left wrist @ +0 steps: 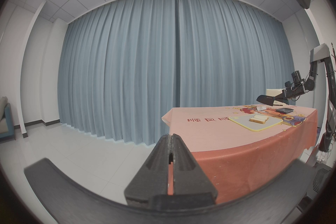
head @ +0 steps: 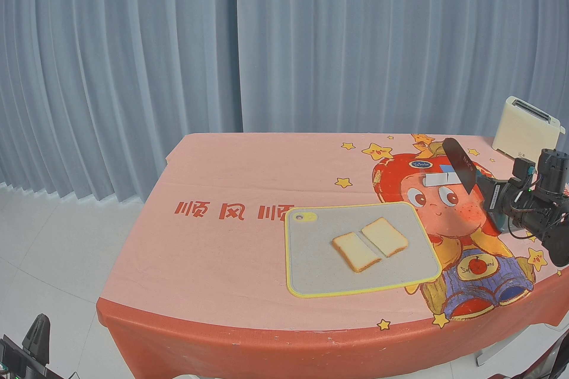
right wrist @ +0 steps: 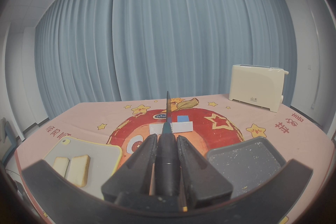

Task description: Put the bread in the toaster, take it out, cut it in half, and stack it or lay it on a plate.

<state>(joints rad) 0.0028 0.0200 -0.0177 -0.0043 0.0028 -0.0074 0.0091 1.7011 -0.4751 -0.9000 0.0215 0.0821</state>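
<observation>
Knife (head: 460, 162) aloft, right of board (head: 314, 265) edge

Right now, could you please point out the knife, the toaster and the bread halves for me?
knife (head: 461, 164): head view, middle of the dark blade.
toaster (head: 523, 134): head view, its cream side wall.
bread halves (head: 355, 251): head view, top face of the nearer half.

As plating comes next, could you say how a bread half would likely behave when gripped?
The bread half looks thin and light, so it probably lifts easily. Its pale crumb suggests softness; a hard pinch may crush it. Lying flat on the cutting board, it should not roll.
</observation>
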